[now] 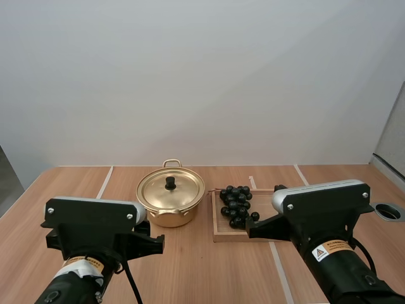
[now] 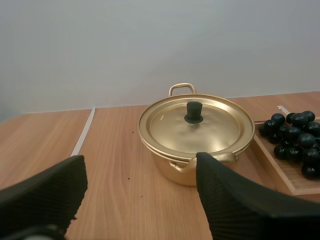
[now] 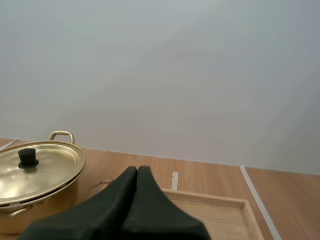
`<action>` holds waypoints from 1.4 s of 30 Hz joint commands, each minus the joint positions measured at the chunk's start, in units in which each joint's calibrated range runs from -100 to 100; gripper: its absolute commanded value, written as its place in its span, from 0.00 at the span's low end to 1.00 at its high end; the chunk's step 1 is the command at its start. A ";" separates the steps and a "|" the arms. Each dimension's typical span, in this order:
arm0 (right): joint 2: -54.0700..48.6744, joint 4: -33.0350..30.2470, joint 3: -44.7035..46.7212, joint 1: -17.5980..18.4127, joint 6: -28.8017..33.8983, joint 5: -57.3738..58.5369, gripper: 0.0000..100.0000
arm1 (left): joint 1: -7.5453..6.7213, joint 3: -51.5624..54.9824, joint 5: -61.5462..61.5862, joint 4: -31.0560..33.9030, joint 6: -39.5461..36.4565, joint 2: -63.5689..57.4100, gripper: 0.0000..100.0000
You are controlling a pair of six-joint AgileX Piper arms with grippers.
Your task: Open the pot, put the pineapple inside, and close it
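Standing on the wooden counter (image 1: 190, 266), the golden pot (image 1: 169, 216) has its lid (image 1: 180, 190) on, just beside a wooden tray (image 1: 218, 235) holding a bunch of dark grapes (image 1: 235, 202). The left gripper (image 2: 140, 164) faces the pot with fingers (image 2: 50, 187) apart; the right gripper (image 3: 137, 172), fingers together, is near the tray.

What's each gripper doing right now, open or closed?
Left gripper: open, holding nothing, fingers apart before the pot.
Right gripper: closed on nothing, fingers together.
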 commanded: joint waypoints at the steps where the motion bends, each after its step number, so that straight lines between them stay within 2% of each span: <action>1: -0.54 0.24 0.00 0.09 -0.19 5.37 0.00 | -0.11 2.04 -4.38 3.08 -2.10 -0.38 1.00; 6: -5.53 0.24 0.00 -3.30 -0.19 7.43 0.00 | -0.11 2.04 -5.18 4.15 -2.31 -0.38 1.00; 11: -5.99 0.50 0.00 -6.17 0.50 13.90 0.00 | -0.11 2.04 -5.18 4.15 -2.31 -0.38 1.00; 18: -5.99 -0.36 0.00 -6.47 0.50 28.19 0.00 | -0.11 2.04 -5.18 2.96 -2.31 -0.38 1.00; 20: -5.99 -0.36 0.00 -6.47 0.50 32.21 0.00 | -0.11 2.04 -5.18 4.45 -2.31 -0.38 1.00; 25: -5.99 -0.61 0.00 -6.47 1.15 32.05 0.00 | -0.11 2.04 -4.86 5.15 -2.31 -0.38 1.00; 26: -5.99 -0.61 0.00 -6.47 1.29 31.86 0.00 | -0.11 2.04 -4.68 5.15 -2.31 -0.38 0.88; 30: -5.99 -1.55 0.00 -6.47 2.44 31.01 0.00 | -0.11 2.04 -4.56 7.13 -2.31 -0.38 0.15; 31: -5.99 -1.91 0.00 -6.47 2.84 30.33 0.00 | -0.11 2.04 -4.56 7.27 -2.31 -0.38 0.01; 34: -5.99 -5.20 0.00 -6.47 5.87 25.94 0.00 | -0.11 2.04 -4.48 7.51 -2.00 -0.38 0.00; 37: -5.99 -10.74 0.00 -6.47 11.72 24.28 0.00 | -0.11 2.04 -4.32 7.60 -2.00 -0.38 0.00; 39: -5.99 -14.31 0.00 -6.47 15.76 26.21 0.00 | -0.11 2.04 -4.32 7.60 -2.00 -0.38 0.00; 42: -5.99 -15.20 0.00 -6.47 17.00 30.60 0.00 | -0.11 2.04 -4.32 7.60 -2.00 -0.38 0.00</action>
